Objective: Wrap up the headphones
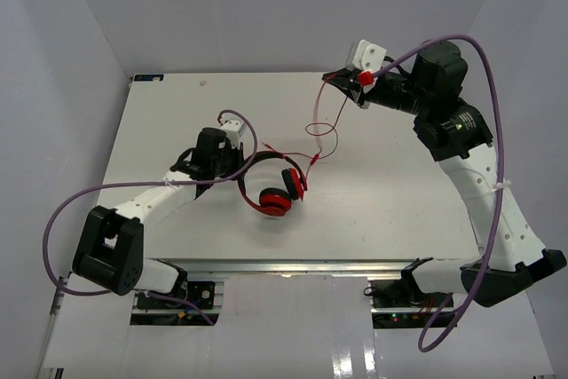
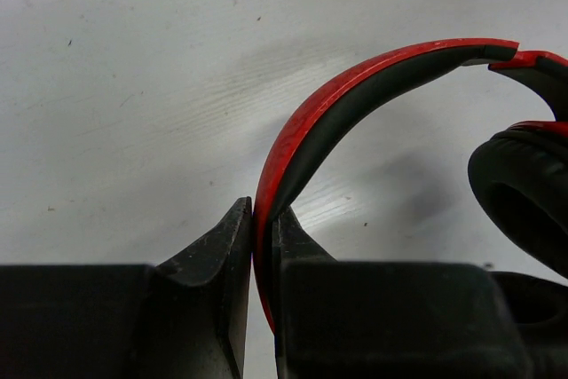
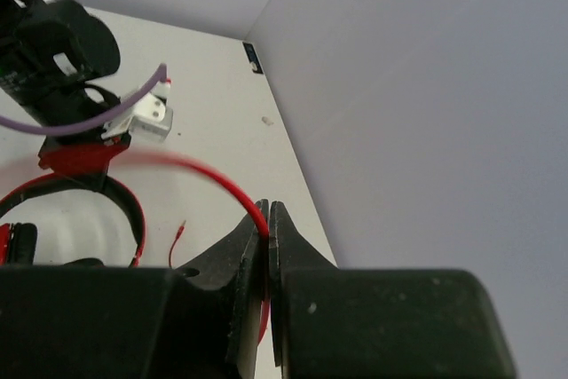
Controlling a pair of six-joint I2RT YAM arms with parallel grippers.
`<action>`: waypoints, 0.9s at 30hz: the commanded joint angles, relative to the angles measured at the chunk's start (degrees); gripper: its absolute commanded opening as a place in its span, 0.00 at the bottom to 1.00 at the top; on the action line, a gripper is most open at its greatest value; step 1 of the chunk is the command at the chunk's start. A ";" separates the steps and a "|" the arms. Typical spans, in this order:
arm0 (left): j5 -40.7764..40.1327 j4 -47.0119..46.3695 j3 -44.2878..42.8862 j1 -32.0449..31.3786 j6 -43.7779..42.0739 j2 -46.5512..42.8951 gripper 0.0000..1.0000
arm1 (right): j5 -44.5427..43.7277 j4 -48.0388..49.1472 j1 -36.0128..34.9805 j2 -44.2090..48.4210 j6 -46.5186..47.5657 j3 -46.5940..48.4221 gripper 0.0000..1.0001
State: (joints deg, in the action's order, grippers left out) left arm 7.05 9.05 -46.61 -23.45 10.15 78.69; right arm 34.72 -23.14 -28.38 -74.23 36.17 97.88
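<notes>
The red headphones point(image 1: 275, 194) are held up over the middle of the white table point(image 1: 160, 122), the cups together at the right of the headband. My left gripper point(image 1: 236, 169) is shut on the red-and-black headband point(image 2: 355, 95), with a black ear pad point(image 2: 524, 193) to its right. My right gripper point(image 1: 334, 77) is raised over the far right of the table and shut on the thin red cord point(image 3: 222, 185). The cord point(image 1: 316, 126) hangs down from it, loops in the air and runs back to the cups. The cord's plug end point(image 3: 177, 237) lies loose on the table.
Grey walls stand close behind and to both sides of the table; the back wall fills much of the right wrist view point(image 3: 426, 86). Purple robot cables point(image 1: 484, 68) arc over both arms. The left arm's wrist point(image 3: 53, 51) shows beyond the headband.
</notes>
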 commanded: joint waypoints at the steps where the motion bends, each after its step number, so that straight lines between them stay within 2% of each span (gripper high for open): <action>1: -0.28 -1.81 -0.31 -0.37 -0.98 0.81 0.00 | 11.84 0.73 0.93 0.52 -1.74 2.71 0.08; 3: 0.35 -1.76 -0.69 -0.46 -0.93 1.46 0.00 | 16.06 0.95 0.96 0.58 -3.10 1.84 0.08; 8: 2.81 -2.55 -0.23 -1.88 -3.07 -0.14 0.00 | 2.66 4.08 1.14 0.05 -1.38 -1.64 0.08; 13: 5.52 -3.85 3.01 -4.57 -8.15 -5.59 0.00 | -4.38 7.53 1.28 -0.75 -2.30 -3.40 0.08; 21: 8.15 -6.73 8.10 -11.13 -15.03 -16.16 0.00 | -9.41 11.47 3.06 -5.31 -2.57 -4.87 0.08; 27: 6.23 -6.90 8.33 -13.73 -14.66 -20.47 0.00 | -11.24 14.70 6.68 -7.19 -4.71 -7.79 0.08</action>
State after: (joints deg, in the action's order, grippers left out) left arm 12.42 5.53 -38.09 -36.63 -4.38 62.28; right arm 26.30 -13.57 -24.34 -80.80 33.97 91.77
